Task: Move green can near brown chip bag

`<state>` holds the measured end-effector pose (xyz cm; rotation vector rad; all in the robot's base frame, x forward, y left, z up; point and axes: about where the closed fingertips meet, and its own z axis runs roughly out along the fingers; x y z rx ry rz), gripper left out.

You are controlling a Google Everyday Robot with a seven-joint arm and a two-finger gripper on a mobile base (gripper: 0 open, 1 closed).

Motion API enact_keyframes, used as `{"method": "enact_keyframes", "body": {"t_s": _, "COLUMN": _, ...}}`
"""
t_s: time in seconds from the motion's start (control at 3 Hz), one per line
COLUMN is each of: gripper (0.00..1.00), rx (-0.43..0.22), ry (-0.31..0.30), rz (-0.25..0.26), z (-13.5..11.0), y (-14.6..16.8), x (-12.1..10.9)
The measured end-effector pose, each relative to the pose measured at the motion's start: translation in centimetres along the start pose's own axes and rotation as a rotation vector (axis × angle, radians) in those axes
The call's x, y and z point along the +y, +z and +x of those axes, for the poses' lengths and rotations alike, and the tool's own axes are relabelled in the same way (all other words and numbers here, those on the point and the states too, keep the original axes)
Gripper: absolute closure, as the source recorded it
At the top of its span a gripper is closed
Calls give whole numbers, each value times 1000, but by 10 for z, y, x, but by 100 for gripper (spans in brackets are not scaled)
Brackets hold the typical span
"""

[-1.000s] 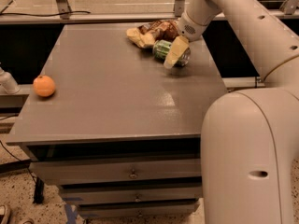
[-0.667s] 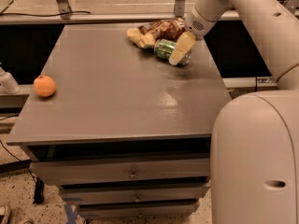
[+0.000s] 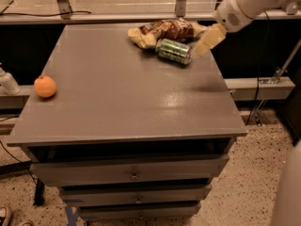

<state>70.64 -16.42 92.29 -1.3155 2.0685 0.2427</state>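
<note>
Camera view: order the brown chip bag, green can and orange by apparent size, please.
1. brown chip bag, largest
2. green can
3. orange, smallest, although nearer the camera
The gripper hovers beside the can, at its picture-right.

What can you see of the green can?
The can is shiny green metal with pale markings and a silver end. It lies on its side on the table, far right, just in front of the bag and apparently touching it. The pincer hangs just right of it, seemingly clear of it.
</note>
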Motion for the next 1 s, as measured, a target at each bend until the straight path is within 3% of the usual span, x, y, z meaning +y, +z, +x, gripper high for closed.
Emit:
{"method": "enact_keyframes", "body": {"t_s": 0.67, "gripper": 0, "rx": -285, "ry": -29, "rz": 78, "z": 51, "y": -116, "x": 21}}
{"method": "enact_keyframes", "body": {"t_s": 1.0, "gripper": 0, "rx": -291, "ry": -6, "rz": 121, "z": 82, "y": -146, "x": 21}}
